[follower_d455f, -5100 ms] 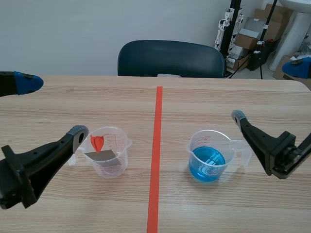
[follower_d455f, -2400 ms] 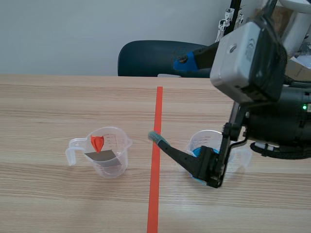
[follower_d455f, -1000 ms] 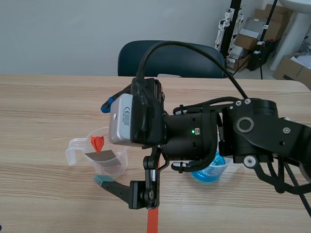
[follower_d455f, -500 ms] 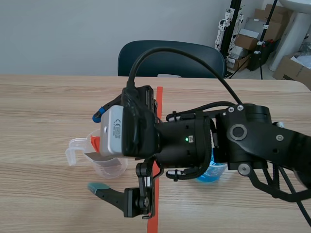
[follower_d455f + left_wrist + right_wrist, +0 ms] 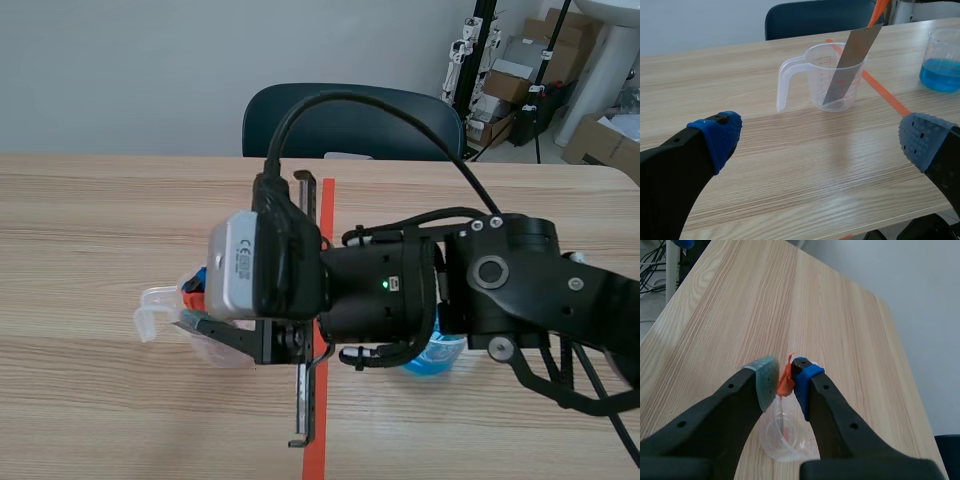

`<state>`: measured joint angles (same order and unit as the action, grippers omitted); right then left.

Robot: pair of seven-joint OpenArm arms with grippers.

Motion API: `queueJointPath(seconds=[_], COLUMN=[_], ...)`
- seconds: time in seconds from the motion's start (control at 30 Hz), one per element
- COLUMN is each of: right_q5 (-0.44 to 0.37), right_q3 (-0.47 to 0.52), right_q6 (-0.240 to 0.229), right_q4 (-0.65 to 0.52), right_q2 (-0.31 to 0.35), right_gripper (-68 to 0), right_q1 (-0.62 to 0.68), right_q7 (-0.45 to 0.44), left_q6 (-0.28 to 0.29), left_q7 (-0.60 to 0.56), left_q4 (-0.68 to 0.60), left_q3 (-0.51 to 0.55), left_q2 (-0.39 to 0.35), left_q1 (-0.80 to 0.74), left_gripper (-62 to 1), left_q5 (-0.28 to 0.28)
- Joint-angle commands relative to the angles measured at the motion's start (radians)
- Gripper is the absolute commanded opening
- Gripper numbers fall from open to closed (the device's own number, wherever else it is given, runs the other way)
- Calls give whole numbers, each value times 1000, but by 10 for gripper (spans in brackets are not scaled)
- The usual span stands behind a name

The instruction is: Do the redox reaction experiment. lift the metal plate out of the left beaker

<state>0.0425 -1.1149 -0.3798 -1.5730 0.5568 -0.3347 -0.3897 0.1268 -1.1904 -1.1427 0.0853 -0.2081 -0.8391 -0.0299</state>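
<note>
The left gripper [image 5: 820, 142] gapes wide over the pale wooden table [image 5: 765, 165], with the clear plastic handled beaker [image 5: 812, 70] ahead of it. The right gripper [image 5: 785, 382] pinches the grey rectangular metal plate [image 5: 852, 55], which stands lengthwise in the beaker, leaning away from the handle, by its orange tape tab [image 5: 788, 372].

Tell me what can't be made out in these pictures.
Left beaker: scene view, the right arm covers all but its handle and some wall.
Plate: right wrist view, hidden under the right gripper, which is shut on its orange tab; left wrist view, the edge cuts the tab's top off.
Blue beaker: left wrist view, cut by the edge; scene view, mostly behind the arm.
</note>
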Motion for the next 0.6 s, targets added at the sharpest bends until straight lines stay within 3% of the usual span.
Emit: queueJointPath(seconds=[0.0,0.07,0.23,0.37,0.57], right_q5=[-8,-8,-8,-10,-100], right_q3=[4,4,5,5,5], right_q6=[8,17,22,70,80], right_q4=[-9,-9,-9,-9,-9], right_q2=[-4,-3,-3,-3,-3], right_gripper=[-639,-674,-673,-673,-673], right_q1=[-17,-17,-17,-17,-18], right_q7=[-21,-21,-21,-21,-8], left_q6=[-2,-2,-2,-2,-2], left_q7=[-18,-18,-18,-18,-18], left_q4=[-9,-9,-9,-9,-9], left_q3=[-5,-5,-5,-5,-5], left_q2=[-9,-9,-9,-9,-9], left_q1=[-8,-8,-8,-8,-8], left_gripper=[14,14,14,14,14], left_q5=[2,2,2,2,2])
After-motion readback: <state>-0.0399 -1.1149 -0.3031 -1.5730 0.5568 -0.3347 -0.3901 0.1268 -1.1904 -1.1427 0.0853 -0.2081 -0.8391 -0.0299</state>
